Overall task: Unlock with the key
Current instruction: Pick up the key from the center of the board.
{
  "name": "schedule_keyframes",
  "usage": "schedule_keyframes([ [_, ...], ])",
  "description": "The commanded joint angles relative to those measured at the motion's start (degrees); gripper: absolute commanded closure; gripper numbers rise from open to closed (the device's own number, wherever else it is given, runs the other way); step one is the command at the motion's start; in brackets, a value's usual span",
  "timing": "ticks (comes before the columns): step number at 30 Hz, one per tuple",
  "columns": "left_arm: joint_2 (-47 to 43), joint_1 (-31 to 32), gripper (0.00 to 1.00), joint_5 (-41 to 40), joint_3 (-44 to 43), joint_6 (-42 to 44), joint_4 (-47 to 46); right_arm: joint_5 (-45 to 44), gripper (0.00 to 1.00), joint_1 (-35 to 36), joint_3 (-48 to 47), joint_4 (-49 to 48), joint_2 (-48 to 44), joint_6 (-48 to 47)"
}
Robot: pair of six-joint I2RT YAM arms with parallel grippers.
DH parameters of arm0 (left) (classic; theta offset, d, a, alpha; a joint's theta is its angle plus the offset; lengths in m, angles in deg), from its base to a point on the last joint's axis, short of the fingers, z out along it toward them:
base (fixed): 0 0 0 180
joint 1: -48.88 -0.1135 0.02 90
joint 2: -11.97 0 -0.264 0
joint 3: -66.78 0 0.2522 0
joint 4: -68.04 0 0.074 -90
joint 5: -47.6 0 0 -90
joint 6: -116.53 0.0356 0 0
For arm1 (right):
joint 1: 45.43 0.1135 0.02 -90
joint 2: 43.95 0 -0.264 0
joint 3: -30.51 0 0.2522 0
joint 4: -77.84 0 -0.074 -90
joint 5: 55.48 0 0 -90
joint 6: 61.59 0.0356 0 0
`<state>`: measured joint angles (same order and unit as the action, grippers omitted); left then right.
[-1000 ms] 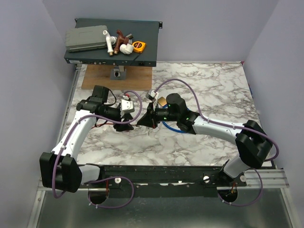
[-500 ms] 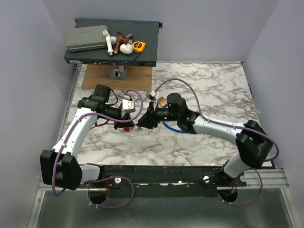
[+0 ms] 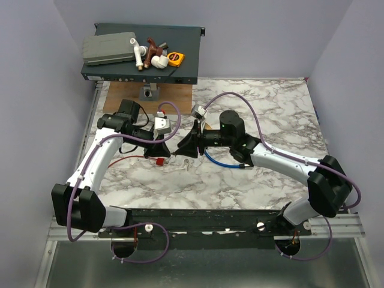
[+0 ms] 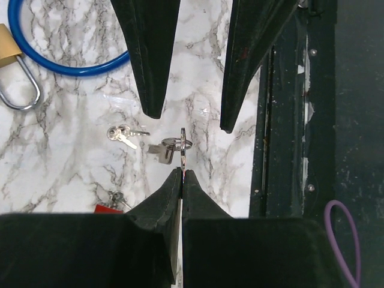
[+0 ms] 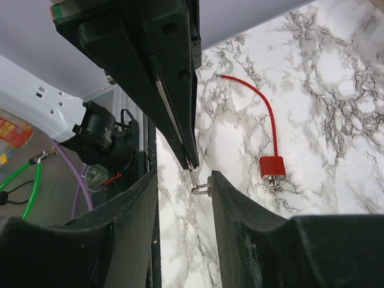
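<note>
A small silver key [image 4: 182, 157] on a ring [image 5: 201, 189] hangs over the marble, and my left gripper [image 4: 182, 172] is shut on its blade. A second small key [image 4: 161, 147] dangles from the same ring. My right gripper [image 5: 184, 175] is open, with a fingertip on each side of the ring and the right one close against it. In the top view the two grippers meet tip to tip, the left gripper [image 3: 170, 154] facing the right gripper [image 3: 182, 150]. A brass padlock [image 4: 7, 54] with a silver shackle lies behind them.
A small red block [image 5: 271, 166] on a thin red cord [image 5: 258, 99] lies on the marble with tiny keys beside it. Two loose keys lie nearby, and a blue cable [image 3: 221, 162] curls beside the padlock. A dark shelf [image 3: 186, 57] of clutter stands at the back. A black rail [image 4: 282, 120] runs along the near edge.
My left gripper has shut on the key and my right gripper has opened around it. The right arm has risen a little.
</note>
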<state>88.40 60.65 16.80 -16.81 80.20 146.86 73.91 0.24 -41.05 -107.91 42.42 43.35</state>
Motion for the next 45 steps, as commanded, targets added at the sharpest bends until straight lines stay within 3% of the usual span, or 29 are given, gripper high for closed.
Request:
schedule_keyframes([
  [1,-1.53,0.27,1.0,4.83,0.13,-1.02,2.15,2.35,0.56,0.14,-0.48,-2.58,0.1,0.11],
  [6,-1.28,0.27,1.0,5.73,-1.18,-1.02,3.39,2.25,0.56,0.19,-0.26,-5.89,0.7,1.02],
  [30,-0.66,0.27,1.0,5.97,-2.76,-2.91,2.54,8.2,0.65,0.88,0.18,-4.58,4.69,0.3],
  [31,-0.66,0.32,1.0,6.01,-2.76,-2.96,2.58,8.07,0.69,0.96,0.22,-4.65,4.69,0.27],
  [34,-0.91,0.27,1.0,5.94,-2.51,-2.96,2.53,7.53,0.99,0.91,0.18,-4.92,4.36,0.45],
  [39,-1.21,0.27,1.0,5.48,-2.35,-3.66,1.71,5.46,0.99,0.85,0.97,-5.32,2.92,1.21],
  [41,-1.48,0.3,0.88,4.39,-2.34,-5.58,0.37,4.09,0.99,0.89,1.28,-4.0,2.28,1.51],
  [45,-2.56,0.27,0.46,0.15,-3.5,-7.49,-1.5,3.17,1.0,-0.92,2.36,-0.6,1.0,3.46],
])
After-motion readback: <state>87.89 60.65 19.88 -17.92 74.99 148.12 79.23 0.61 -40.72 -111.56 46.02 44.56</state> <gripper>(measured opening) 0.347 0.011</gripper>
